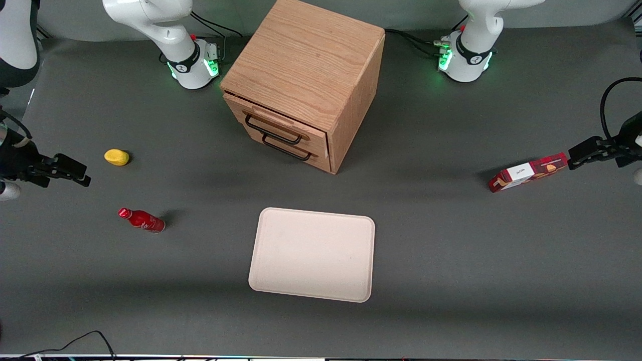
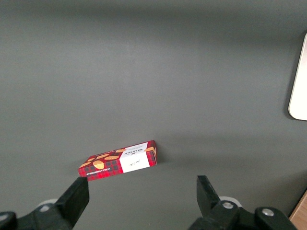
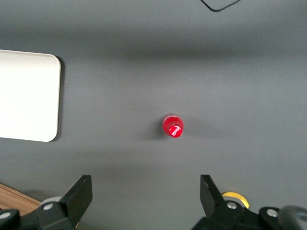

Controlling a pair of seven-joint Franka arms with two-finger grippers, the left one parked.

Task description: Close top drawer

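Observation:
The boxy oak cabinet (image 1: 306,65) stands at the middle of the table, between the two arm bases. Its top drawer (image 1: 301,131) has a black wire handle (image 1: 273,131) and stands out a little from the cabinet front, above the lower drawer (image 1: 296,155) with a like handle. My gripper (image 1: 80,173) hovers over the table at the working arm's end, far sideways from the cabinet. It is open and empty, and in the right wrist view (image 3: 144,191) only bare table lies between its fingers.
A yellow object (image 1: 117,157) and a standing red bottle (image 1: 142,219) are near my gripper; the bottle also shows in the right wrist view (image 3: 173,126). A cream tray (image 1: 313,253) lies in front of the cabinet. A red box (image 1: 527,172) lies toward the parked arm's end.

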